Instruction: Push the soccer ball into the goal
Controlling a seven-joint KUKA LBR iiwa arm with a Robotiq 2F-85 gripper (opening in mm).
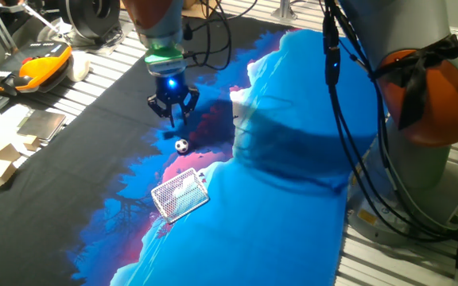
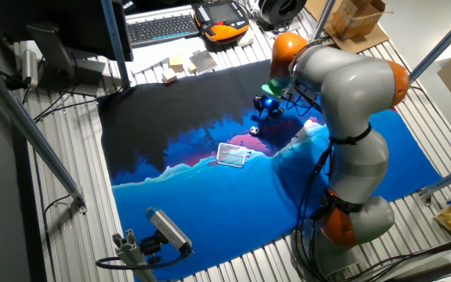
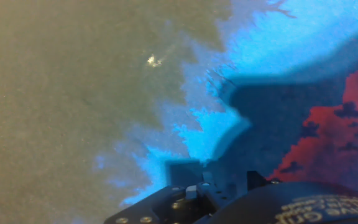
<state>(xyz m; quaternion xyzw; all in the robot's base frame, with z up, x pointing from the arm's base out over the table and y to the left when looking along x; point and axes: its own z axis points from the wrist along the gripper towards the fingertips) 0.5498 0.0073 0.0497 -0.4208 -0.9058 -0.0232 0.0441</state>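
Note:
The soccer ball (image 1: pixel 181 145) is a tiny white ball with black patches on the printed mat, also seen in the other fixed view (image 2: pixel 254 131). The goal (image 1: pixel 180 195), a small white mesh frame, sits on the mat a short way nearer the camera than the ball; it also shows in the other fixed view (image 2: pixel 232 154). My gripper (image 1: pixel 173 119) hangs just behind the ball on the side away from the goal, close above the mat, fingers part open and holding nothing; it also shows in the other fixed view (image 2: pixel 268 108). The hand view shows only mat; ball and goal are out of it.
The blue, red and black mat (image 1: pixel 293 199) covers the slatted table. An orange teach pendant (image 1: pixel 42 63), cardboard pieces (image 1: pixel 2 155) and a keyboard (image 2: pixel 161 27) lie beyond the mat's edge. The arm's base (image 2: pixel 351 219) and cables (image 1: pixel 348 119) stand at the mat's side.

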